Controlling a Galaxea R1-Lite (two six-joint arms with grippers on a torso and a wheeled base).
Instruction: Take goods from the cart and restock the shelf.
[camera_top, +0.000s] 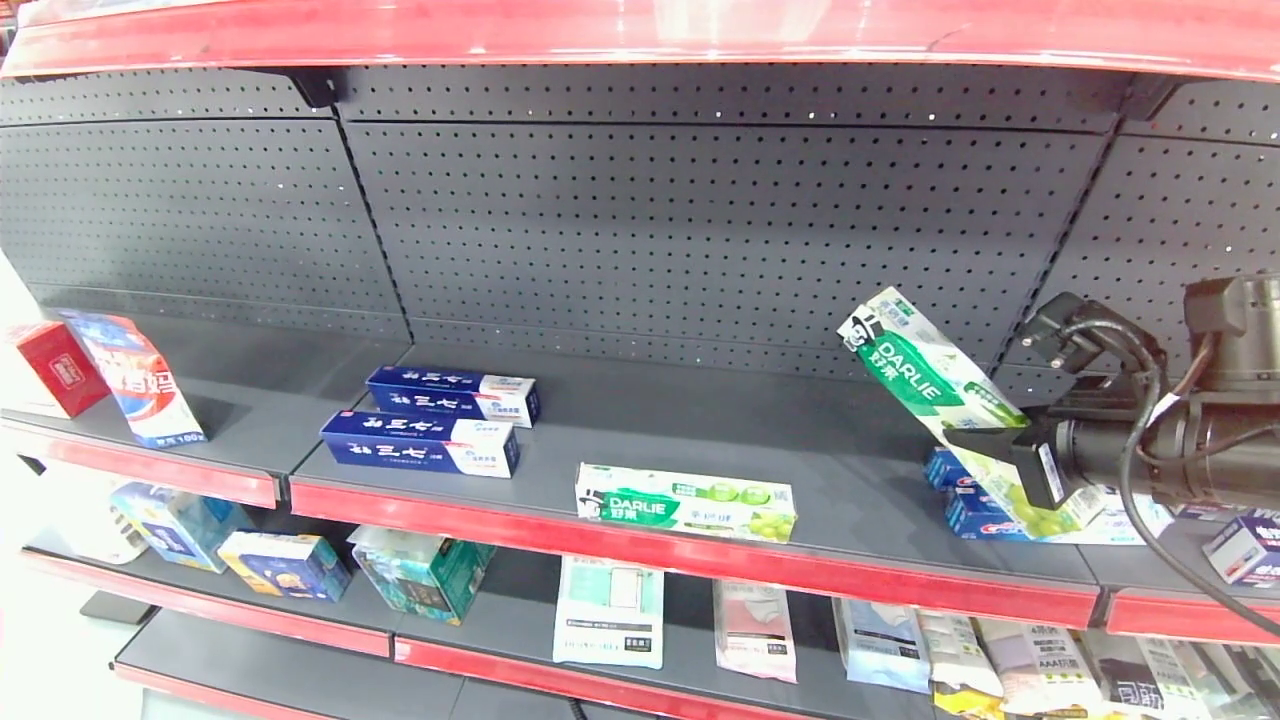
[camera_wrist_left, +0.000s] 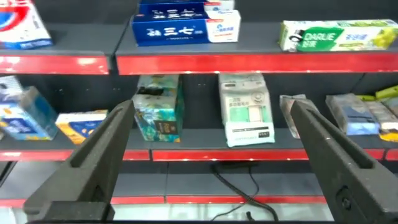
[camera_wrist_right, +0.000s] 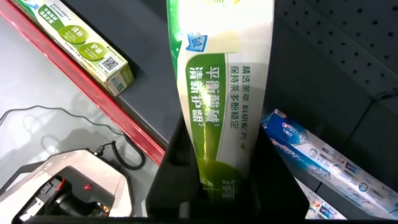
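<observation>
Here your right gripper (camera_top: 992, 441) hung angled down over the right end of the shelf (camera_top: 760, 420), jaws clamped on the green toothpaste box (camera_top: 915, 372), its long axis tilting up leftward; your left gripper (camera_wrist_left: 211, 111) stood wide-jawed.

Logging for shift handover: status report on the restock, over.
Left gripper open, empty. Right gripper shut on green toothpaste box, tilted over the shelf. Blue toothpaste boxes lie beneath it.
</observation>
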